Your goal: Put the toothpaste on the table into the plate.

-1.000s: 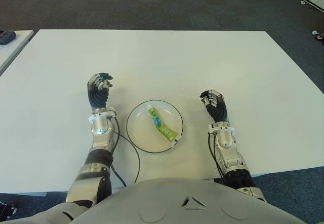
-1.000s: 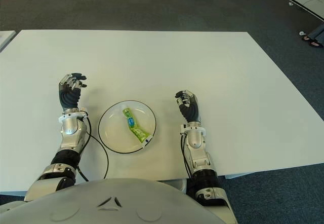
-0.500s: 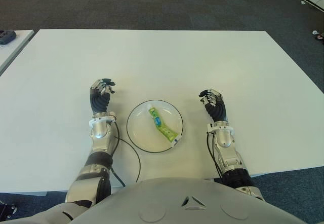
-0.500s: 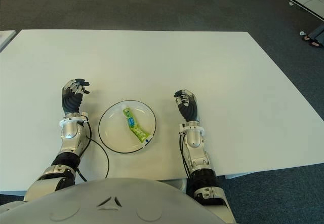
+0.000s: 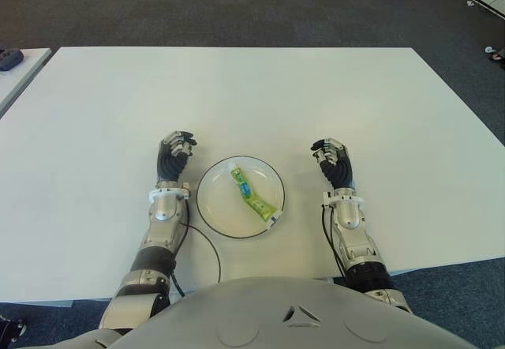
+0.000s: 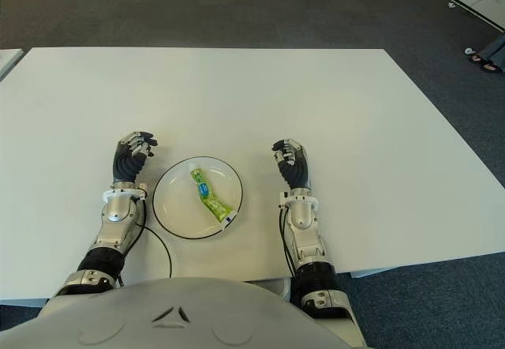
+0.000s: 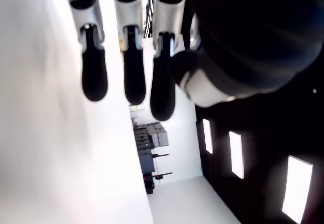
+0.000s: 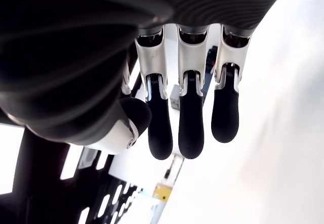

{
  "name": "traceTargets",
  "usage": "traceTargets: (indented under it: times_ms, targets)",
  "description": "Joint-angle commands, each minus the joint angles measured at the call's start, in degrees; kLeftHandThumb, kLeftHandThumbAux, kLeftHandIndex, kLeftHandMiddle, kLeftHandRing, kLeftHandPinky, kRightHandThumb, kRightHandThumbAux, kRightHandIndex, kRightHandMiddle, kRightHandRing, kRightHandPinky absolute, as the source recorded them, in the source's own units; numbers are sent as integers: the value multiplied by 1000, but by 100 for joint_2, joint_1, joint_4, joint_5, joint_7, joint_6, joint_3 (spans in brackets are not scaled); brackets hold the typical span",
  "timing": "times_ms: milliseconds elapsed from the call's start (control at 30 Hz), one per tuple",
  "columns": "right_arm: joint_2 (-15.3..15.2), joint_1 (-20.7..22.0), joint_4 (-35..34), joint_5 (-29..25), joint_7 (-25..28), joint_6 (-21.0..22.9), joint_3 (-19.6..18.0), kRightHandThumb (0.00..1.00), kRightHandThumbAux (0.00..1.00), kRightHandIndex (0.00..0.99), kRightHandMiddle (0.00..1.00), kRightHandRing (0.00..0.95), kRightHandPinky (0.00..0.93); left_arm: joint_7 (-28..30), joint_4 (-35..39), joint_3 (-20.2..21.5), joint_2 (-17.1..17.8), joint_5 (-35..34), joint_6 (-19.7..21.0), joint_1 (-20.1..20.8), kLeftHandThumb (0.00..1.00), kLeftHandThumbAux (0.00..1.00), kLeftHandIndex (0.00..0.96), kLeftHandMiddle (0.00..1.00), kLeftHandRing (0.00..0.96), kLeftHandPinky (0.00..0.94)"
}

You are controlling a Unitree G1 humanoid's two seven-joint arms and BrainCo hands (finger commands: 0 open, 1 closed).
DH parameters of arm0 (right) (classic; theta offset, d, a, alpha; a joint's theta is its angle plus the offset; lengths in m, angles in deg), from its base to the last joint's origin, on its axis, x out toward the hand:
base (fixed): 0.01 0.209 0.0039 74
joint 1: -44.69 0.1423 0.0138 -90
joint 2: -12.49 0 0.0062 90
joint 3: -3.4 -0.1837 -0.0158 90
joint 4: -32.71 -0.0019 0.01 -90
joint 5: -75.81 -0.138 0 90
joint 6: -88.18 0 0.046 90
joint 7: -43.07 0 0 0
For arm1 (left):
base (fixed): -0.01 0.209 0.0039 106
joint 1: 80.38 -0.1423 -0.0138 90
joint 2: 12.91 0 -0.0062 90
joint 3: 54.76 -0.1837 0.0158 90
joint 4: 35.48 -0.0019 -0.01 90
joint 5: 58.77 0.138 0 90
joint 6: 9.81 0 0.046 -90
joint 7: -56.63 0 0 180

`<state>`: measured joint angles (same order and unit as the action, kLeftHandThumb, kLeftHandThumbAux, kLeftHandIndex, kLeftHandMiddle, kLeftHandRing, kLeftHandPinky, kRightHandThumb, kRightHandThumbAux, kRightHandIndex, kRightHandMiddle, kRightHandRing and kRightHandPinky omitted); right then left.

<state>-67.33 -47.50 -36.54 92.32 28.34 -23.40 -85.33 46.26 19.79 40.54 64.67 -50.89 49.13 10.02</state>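
Note:
A green toothpaste tube lies slantwise inside the white round plate near the table's front edge, its flat white end at the rim closest to me. My left hand shows just left of the plate, apart from it, fingers loosely curled and holding nothing. My right hand shows to the right of the plate, a short gap away, and its fingers are likewise relaxed and empty.
The white table stretches far beyond the plate. A black cable loops on it beside my left forearm. A second table with a dark object is at the far left. Dark carpet surrounds the table.
My left hand has moved right and a little nearer to me, ending close beside the plate. The right hand, the plate and the toothpaste have stayed put.

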Motion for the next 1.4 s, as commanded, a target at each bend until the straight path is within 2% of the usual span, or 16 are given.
traceTargets:
  times_ms: [33,467,1033,1400]
  targets:
    - [34,78,103,-17,-78,-77,8,702,734,430,491,500,538,-51,78,-136,36,173,336,-268,705,719,434,598,579,562]
    - [71,112,92,-14,-141,-40,18,702,735,430,485,493,525,-7,437,-338,143,361,669,-500,707,720,435,601,578,554]
    - [106,112,62,8,-132,-11,38,702,735,430,489,487,534,-168,379,-455,375,625,565,-536,706,720,434,606,595,556]
    - [56,147,235,-53,4,-144,58,704,735,430,486,491,534,-231,835,-325,194,417,1035,-674,707,718,434,599,589,543]
